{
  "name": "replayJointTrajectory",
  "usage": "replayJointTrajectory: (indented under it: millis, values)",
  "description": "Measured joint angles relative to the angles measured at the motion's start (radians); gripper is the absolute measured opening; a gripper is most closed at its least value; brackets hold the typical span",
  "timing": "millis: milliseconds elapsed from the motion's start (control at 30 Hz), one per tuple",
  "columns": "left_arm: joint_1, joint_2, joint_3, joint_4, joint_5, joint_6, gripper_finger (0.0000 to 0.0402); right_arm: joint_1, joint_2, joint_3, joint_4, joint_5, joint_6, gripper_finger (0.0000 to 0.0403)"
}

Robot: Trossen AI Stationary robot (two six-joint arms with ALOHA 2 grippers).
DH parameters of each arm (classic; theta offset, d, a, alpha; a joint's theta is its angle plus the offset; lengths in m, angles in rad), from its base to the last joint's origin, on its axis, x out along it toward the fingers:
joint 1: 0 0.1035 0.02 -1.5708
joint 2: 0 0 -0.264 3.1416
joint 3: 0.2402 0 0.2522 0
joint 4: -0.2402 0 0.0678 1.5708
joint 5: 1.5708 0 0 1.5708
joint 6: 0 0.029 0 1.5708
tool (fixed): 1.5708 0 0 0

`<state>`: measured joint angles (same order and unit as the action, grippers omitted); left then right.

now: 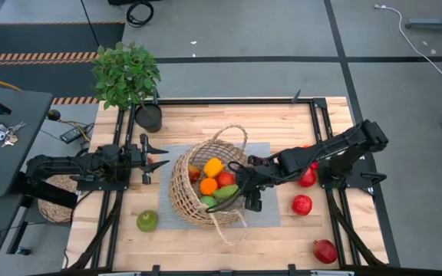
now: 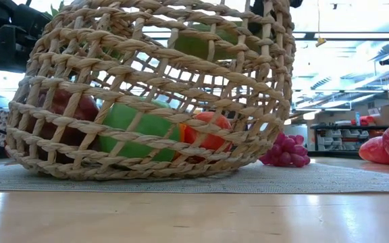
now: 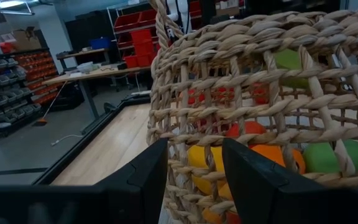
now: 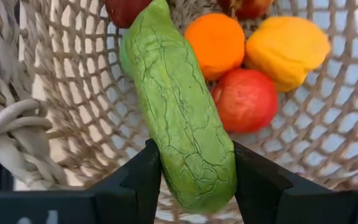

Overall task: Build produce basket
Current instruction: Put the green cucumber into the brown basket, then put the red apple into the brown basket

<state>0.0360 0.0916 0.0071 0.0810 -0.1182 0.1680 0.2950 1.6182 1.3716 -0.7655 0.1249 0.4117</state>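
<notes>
1. Right wrist view showed the right gripper (image 4: pixel 191 180) opening around a long, wrinkled green vegetable (image 4: pixel 179 106), its far end already inside the tilted basket (image 4: pixel 61 93) beside an orange (image 4: pixel 215 37), a yellow pepper (image 4: pixel 288 46) and a red apple (image 4: pixel 246 99).

2. Low view, nearest the table edge, had the wicker wall filling the frame, with a green fruit (image 2: pixel 137 128) and an orange-red one (image 2: pixel 208 131) lying inside, and purple grapes (image 2: pixel 286 150) outside on the grey mat (image 2: pixel 316 177), toward 3 o'clock of the basket.

3. From above, the basket lay tipped on the mat at mid-table, its mouth facing 3 o'clock toward the right arm. At least five pieces were inside, so I judged the filling roughly half done.

4. Left outside were a green apple (image 1: pixel 146 221) at about 8 o'clock of the basket, plus three red fruits: one (image 1: pixel 301 205) at 4 o'clock, a pomegranate (image 1: pixel 324 251) farther on at 5 o'clock, and one (image 1: pixel 307 178) at 3 o'clock beside the right arm. A further red one may have hidden behind that arm.

5. Left gripper (image 1: pixel 156 159) sat at 9 o'clock of the basket; its wrist view showed the fingers (image 3: pixel 148 180) open just short of the weave, holding nothing.

6. Farthest off, a potted plant (image 1: pixel 127 77) stood at 11 o'clock.
</notes>
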Motion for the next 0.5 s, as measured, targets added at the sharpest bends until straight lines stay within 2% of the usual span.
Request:
replayJointTrajectory:
  millis: [167, 433, 500]
  values:
    - [0.000, 0.000, 0.000, 0.000, 0.000, 0.000, 0.0160, -0.005, -0.001, 0.000, 0.003, 0.062, -0.038, 0.0198]
    - [0.000, 0.000, 0.000, 0.000, 0.000, 0.000, 0.0160, -0.027, -0.002, 0.000, -0.006, 0.065, -0.048, 0.0273]
    - [0.000, 0.000, 0.000, 0.000, 0.000, 0.000, 0.0160, -0.029, -0.011, 0.022, -0.075, 0.067, -0.039, 0.0288]
